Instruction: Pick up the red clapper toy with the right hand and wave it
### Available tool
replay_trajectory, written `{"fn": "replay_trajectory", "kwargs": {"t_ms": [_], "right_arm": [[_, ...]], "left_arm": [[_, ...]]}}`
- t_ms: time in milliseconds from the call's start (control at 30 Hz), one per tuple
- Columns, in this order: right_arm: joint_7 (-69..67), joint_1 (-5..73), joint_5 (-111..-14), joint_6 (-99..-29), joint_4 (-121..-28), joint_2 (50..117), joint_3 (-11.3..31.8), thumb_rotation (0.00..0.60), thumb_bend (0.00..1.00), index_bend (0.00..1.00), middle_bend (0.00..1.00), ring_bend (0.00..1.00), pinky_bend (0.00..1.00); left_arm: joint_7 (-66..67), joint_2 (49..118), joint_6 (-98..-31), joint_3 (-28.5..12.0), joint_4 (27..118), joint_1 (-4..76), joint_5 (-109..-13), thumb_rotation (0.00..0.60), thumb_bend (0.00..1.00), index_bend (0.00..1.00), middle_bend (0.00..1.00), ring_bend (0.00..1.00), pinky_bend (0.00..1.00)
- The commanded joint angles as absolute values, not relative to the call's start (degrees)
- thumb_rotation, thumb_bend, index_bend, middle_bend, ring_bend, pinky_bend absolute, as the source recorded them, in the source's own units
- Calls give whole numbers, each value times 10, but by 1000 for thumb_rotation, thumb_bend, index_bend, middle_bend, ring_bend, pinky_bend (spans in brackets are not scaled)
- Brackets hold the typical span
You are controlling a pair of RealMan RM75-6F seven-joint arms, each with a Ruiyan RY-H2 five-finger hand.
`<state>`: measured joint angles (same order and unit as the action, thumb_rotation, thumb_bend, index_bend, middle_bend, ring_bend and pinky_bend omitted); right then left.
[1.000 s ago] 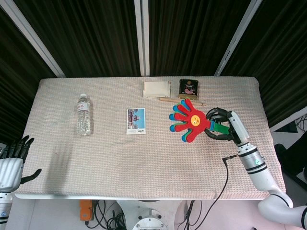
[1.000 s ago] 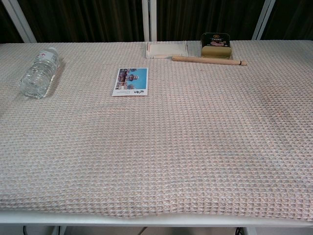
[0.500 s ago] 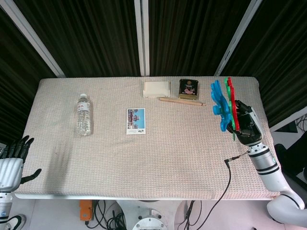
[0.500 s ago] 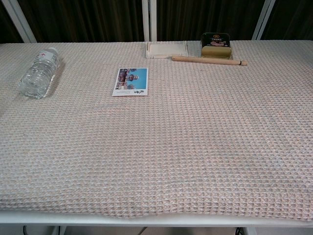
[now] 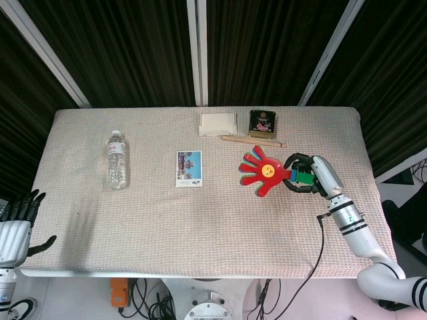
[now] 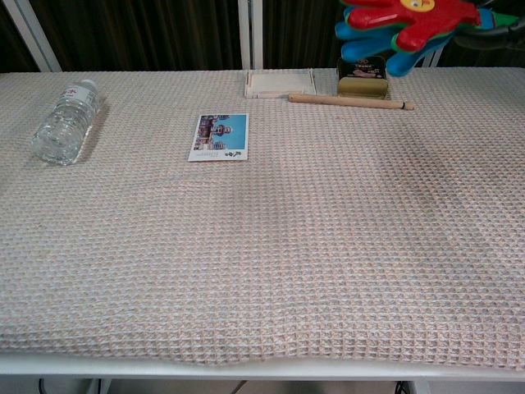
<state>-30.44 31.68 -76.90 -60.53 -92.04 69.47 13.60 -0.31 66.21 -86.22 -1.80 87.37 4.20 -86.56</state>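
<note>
Red plastic fingers fan out from the clapper toy [image 5: 261, 172], with blue and green leaves layered beneath the red one, and I grip its handle in my right hand [image 5: 305, 175], fingers wrapped around it. The toy is off the cloth: in the chest view it hangs high at the top edge of the picture, above the dark tin [image 6: 362, 76], while from the head view it shows just in front of the wooden stick [image 5: 253, 141] and to the right of the picture card [image 5: 189, 168]. So the pick-up is done, I judge, and I am somewhere in the waving; whether more swings are wanted I cannot say from one moment, and setting it down is not asked for. Counting outward from the toy: one clapper, one wooden stick lying just in front of the tin, one tin, one pale flat box [image 5: 217, 124] beside the tin on its left, one picture card further left of the toy, and one water bottle [image 5: 116, 160] lying on its side well apart beyond the card. All but the clapper rest on the one woven cloth covering the table [image 5: 200, 227]. My left hand [image 5: 16, 223] hangs off the table's near left corner, fingers spread, holding nothing.
</note>
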Motion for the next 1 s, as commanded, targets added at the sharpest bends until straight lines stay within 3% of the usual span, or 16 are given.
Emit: {"fn": "replay_trajectory", "kwargs": {"t_ms": [33, 333, 767, 1000], "right_arm": [[-312, 330, -719, -564, -898, 741, 130, 600, 447, 938, 808, 765, 921], [-436, 326, -760, -566, -868, 791, 131, 600, 444, 918, 782, 751, 908], [-341, 370, -759, -530, -766, 900, 116, 600, 429, 898, 748, 741, 903], [-310, 374, -749, -520, -750, 913, 115, 600, 319, 805, 726, 725, 902]], "left_arm": [[-4, 662, -862, -18, 873, 42, -866, 600, 159, 38, 5, 0, 0], [-4, 666, -859, -18, 870, 43, -865, 600, 159, 38, 5, 0, 0], [-8, 667, -860, -16, 865, 39, -862, 600, 159, 38, 5, 0, 0], [-16, 668, -865, -14, 858, 34, -861, 600, 159, 38, 5, 0, 0]]}}
